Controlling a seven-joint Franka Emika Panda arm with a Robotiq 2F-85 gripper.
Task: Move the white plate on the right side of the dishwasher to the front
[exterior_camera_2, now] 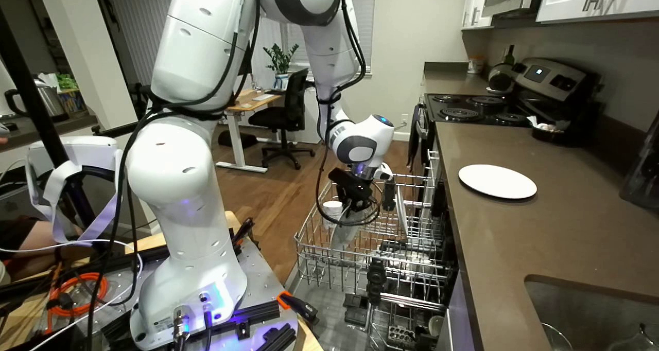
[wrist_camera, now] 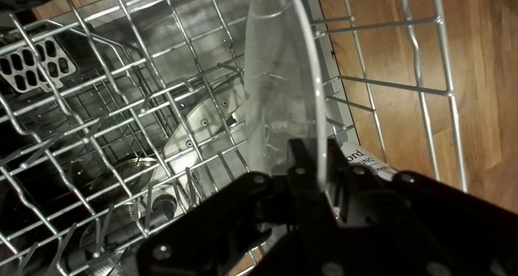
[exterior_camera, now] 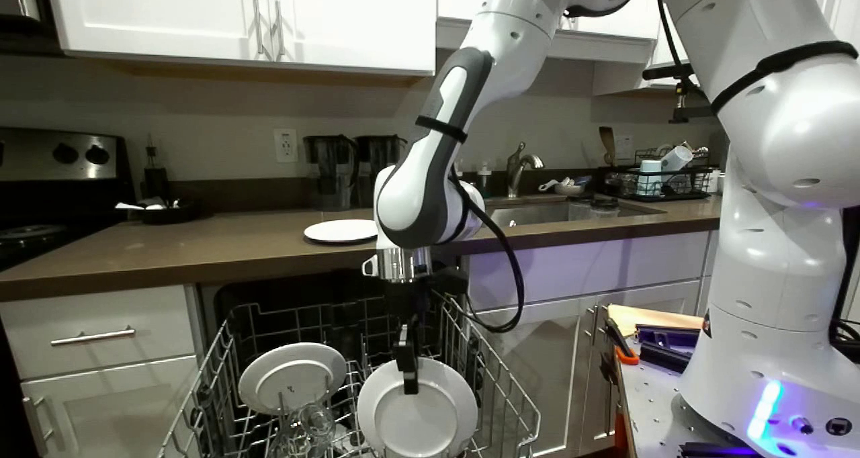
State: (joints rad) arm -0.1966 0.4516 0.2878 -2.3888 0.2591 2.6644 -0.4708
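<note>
One white plate [exterior_camera: 418,414]: roughly upright in the right half of the rack [exterior_camera: 504,376] of the open dishwasher [exterior_camera_2: 329,302], as an exterior view has it; whether its foot is resting there, I cannot tell.
My end effector [wrist_camera: 319,146]: drawn narrow and holding the plate by its rim, one side to each face.
Glossy rim: my pinch is small, so a foot caught in the rack could twist the plate or pull it free.
Clear glasses [exterior_camera: 314,423]: near the plate's left edge in an exterior view; any sideways swing on the way forward could clip them.
Black cable [exterior_camera: 517,270]: looped beside the rack; if I dip or turn, it might snag.
White cup [wrist_camera: 362,156]: just beside my end effector in the wrist view, probably in the path to the front, so the plate could knock it. Its print reads "ord" and, below, "RING"; a third line is blurred.
Second plate [exterior_camera: 295,374]: a small dark mark near its centre, too tiny to read.
</note>
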